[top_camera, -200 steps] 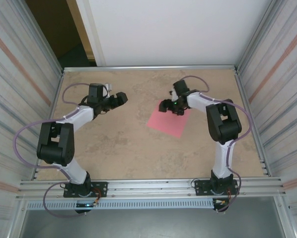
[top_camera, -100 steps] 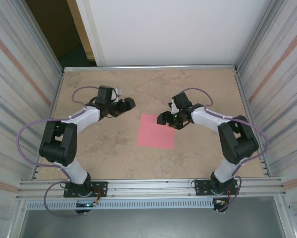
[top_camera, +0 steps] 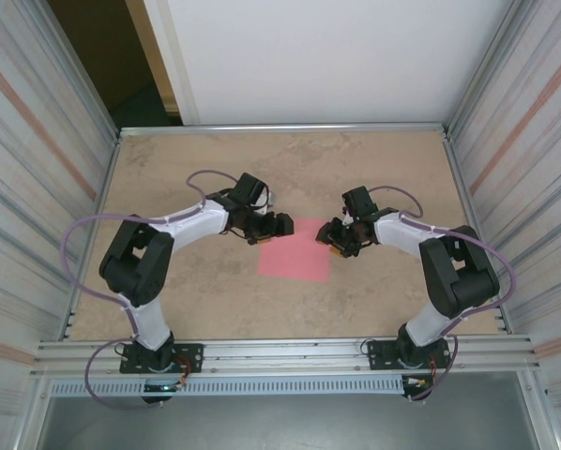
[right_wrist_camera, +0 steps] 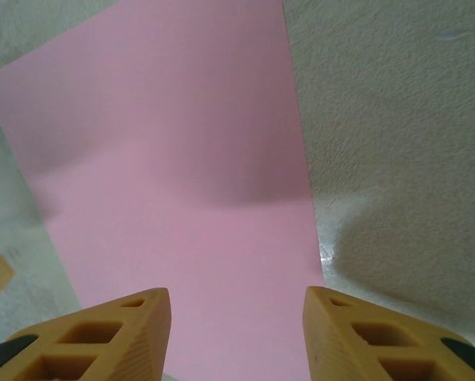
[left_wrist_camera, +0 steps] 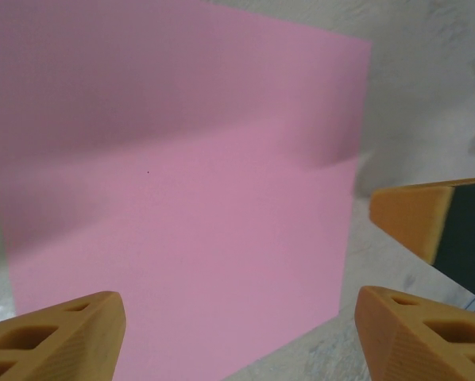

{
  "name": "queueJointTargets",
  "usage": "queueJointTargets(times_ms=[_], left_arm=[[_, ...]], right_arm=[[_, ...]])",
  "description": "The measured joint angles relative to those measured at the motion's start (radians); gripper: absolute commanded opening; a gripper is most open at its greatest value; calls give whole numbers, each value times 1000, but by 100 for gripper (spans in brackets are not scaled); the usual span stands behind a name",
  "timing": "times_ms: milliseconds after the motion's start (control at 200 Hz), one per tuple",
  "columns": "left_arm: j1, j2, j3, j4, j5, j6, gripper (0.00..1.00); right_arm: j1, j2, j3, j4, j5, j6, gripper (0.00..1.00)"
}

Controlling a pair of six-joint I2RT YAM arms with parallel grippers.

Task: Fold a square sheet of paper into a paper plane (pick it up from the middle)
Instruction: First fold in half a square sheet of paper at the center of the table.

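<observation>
square sheet of paper (top_camera: 295,255) flat on table (top_camera: 196,295) | left gripper (top_camera: 280,226), right gripper (top_camera: 331,236): jaws apart, flanking its far edge | likely staged for first fold

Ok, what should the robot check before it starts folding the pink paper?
1. Square sheet of paper flat, no creases: ok.
2. Left gripper open: ok.
3. Right gripper open: ok.
4. Grippers apart from each other: ok, one at each far corner of the sheet.
5. Sheet gripped: not ok, it lies loose on the table.
6. Grippers' height above the table: a few centimetres.
</observation>
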Motion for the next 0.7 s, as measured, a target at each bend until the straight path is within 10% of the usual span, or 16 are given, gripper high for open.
queueJointTargets(times_ms=[697], left_arm=[[-6,92,6,-3,6,-94,80]], right_arm=[[34,118,80,-11,-3,-5,39]])
